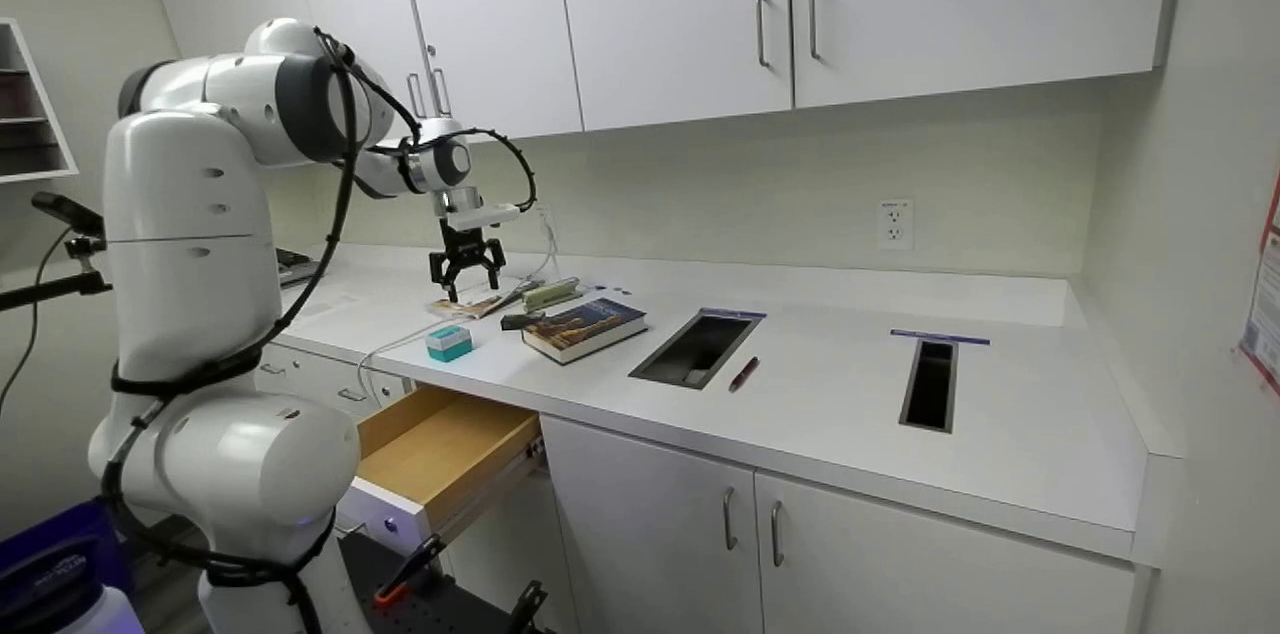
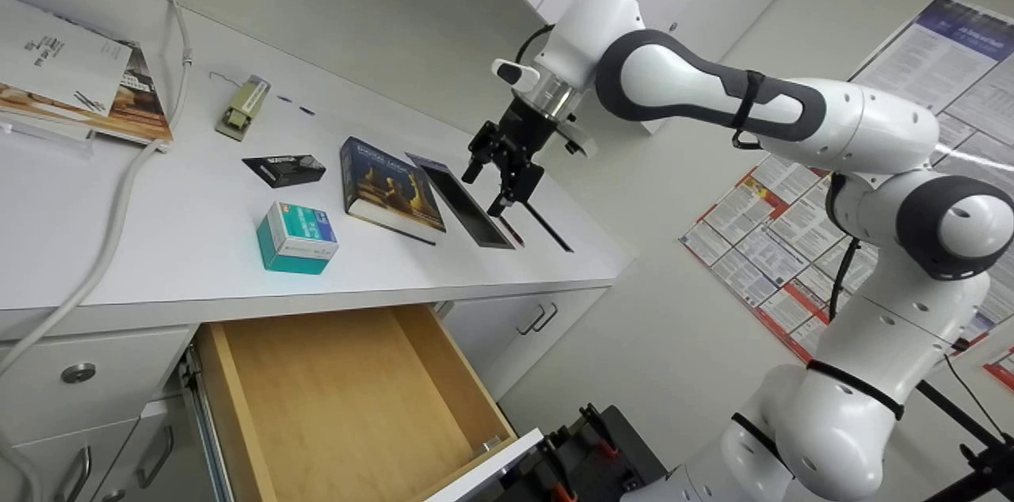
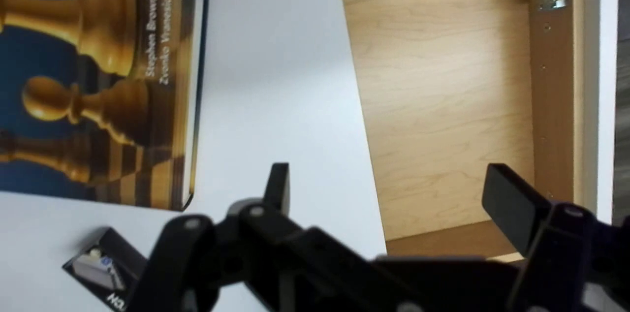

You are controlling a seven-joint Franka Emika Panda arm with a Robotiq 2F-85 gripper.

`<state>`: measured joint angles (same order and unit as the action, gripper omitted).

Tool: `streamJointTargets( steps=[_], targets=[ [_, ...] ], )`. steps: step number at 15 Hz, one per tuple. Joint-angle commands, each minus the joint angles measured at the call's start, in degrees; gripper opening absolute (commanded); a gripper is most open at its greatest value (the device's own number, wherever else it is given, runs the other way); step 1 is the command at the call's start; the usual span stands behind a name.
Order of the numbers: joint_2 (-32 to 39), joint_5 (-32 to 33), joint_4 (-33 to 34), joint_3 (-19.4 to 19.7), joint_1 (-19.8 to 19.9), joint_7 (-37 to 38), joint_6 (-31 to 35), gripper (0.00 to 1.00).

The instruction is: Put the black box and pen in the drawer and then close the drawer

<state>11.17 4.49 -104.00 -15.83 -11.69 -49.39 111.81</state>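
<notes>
Hanging higher than the book [image 1: 585, 326] and touching nothing, the gripper [image 3: 389, 184] has its jaws spread wide with no object between them; neither item is stowed, so picking one up is probably the next step. Just beside the book, on the side away from the slot [image 1: 698, 349], lies the black box [image 2: 285, 171], a small gap showing between them in the wrist view, where the gripper hides part of it. It sits askew to the jaws there, so coming down without a turn could pinch only a corner and spin it away, or one jaw could strike the book first. On the book's opposite side is that slot, which looks like a hole through the counter [image 1: 820, 444], and just past it, farther from the book, lies the pen [image 1: 744, 374]. That seems the riskiest spot: a slim barrel may roll, and a nudge toward the book might drop it in. Grasping too high would miss it; too low would scrape the counter. Lower than the book, out past the counter's front edge, the drawer [image 2: 341, 399] stands pulled out. A bump on its front could slide it inward and narrow the target, and a pen left across its rim could jam it on closing.
</notes>
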Motion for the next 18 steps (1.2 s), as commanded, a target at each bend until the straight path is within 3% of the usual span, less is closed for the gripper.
streamJointTargets(
  steps=[1, 6, 11, 15, 18],
  targets=[
    [0.7, -0.1, 1.2, 0.3, -0.3, -0.3, -0.2, 1.0],
    [0.9, -0.1, 0.8, 0.3, -0.4, -0.3, -0.2, 1.0],
    [8.4, 11.0, 5.3, 1.1, -1.3, -2.3, 13.3, 1.0],
    [15.9, 10.0, 11.7, -0.2, 0.0, -11.2, 20.2, 1.0],
    [21.2, 8.3, 18.6, -0.8, 0.2, -18.4, 20.0, 1.0]
  ],
)
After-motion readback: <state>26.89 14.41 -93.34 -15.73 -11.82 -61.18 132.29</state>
